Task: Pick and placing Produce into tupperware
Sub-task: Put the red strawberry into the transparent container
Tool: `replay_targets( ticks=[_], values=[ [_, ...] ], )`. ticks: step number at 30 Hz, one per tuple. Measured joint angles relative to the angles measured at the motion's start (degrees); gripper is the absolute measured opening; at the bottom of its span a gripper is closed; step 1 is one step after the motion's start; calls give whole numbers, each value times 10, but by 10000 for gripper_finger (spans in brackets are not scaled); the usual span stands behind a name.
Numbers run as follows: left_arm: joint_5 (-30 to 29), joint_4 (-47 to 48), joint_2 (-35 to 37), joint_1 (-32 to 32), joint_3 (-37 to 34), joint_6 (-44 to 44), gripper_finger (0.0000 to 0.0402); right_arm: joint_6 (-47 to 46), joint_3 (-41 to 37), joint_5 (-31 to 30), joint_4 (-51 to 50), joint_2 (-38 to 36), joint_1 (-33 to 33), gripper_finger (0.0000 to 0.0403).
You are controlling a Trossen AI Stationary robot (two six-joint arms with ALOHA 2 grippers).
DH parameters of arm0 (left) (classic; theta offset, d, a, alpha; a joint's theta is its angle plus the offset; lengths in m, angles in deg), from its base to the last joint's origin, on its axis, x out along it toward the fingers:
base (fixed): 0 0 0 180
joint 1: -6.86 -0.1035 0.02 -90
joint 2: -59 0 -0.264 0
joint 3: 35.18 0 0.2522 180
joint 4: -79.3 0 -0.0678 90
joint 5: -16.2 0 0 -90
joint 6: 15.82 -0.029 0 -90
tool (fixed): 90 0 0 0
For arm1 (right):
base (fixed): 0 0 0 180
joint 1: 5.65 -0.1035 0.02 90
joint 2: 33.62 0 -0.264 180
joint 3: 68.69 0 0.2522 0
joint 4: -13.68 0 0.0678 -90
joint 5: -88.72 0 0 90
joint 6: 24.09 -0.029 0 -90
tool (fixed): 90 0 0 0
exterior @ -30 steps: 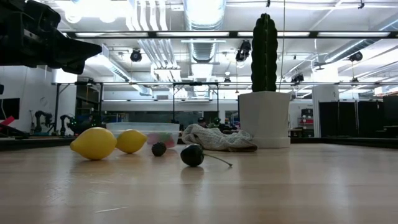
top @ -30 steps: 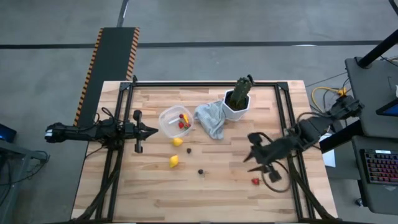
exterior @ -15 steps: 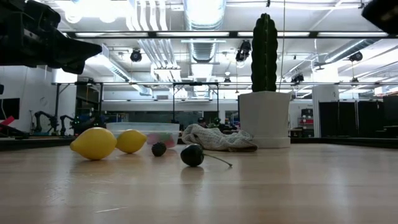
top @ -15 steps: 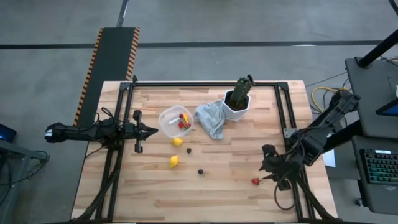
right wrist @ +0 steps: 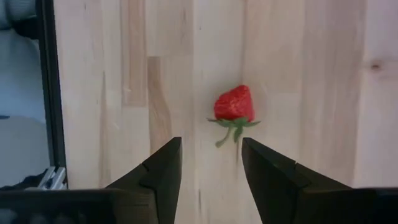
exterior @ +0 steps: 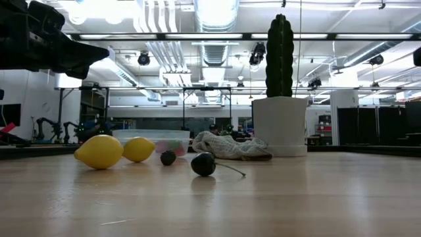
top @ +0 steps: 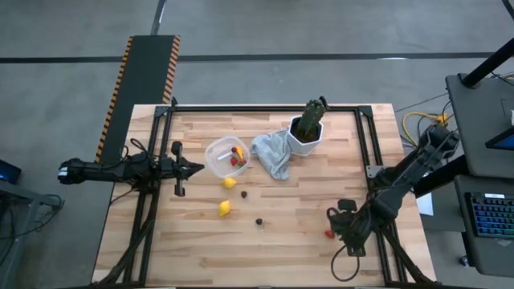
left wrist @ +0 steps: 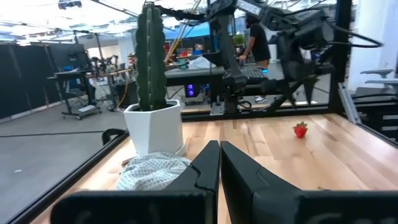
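Observation:
A loose red strawberry (top: 329, 234) lies near the table's right near corner. In the right wrist view the strawberry (right wrist: 234, 104) sits just ahead of my open right gripper (right wrist: 210, 152), untouched. From above, my right gripper (top: 335, 224) hovers right beside it. The clear tupperware (top: 226, 157) holds red pieces and a yellow-orange one. Two lemons (top: 230, 183) (top: 225, 209) and two dark pieces (top: 244, 193) (top: 259, 221) rest on the wood. My left gripper (top: 198, 168) waits shut, left of the tupperware.
A grey cloth (top: 271, 153) lies crumpled between the tupperware and the white pot with the cactus (top: 307, 132). Black frame rails (top: 365, 152) run along the table's edges. In the right wrist view a rail (right wrist: 50, 93) runs along the left edge.
My right gripper has moved toward the table's near edge and come down beside the loose strawberry, its arm folding back toward the right rail. The produce, the tupperware and my left arm have stayed where they were.

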State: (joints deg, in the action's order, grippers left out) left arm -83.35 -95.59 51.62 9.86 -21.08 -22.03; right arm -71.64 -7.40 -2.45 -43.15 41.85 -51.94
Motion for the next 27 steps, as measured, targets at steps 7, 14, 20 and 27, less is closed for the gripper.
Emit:
replay_targets(
  ticks=[7,14,20,27],
  values=[
    [-4,-4,0,0,0,-1,0,-35,16,14,0,54,-4,159],
    [-4,-4,0,0,0,-1,0,-69,18,11,-3,95,-3,159],
    [-4,-3,-1,0,0,-1,0,-80,18,6,-8,122,-3,159],
    [-4,-4,-1,0,0,-1,0,-85,18,-8,-21,141,-2,158]
  ],
)
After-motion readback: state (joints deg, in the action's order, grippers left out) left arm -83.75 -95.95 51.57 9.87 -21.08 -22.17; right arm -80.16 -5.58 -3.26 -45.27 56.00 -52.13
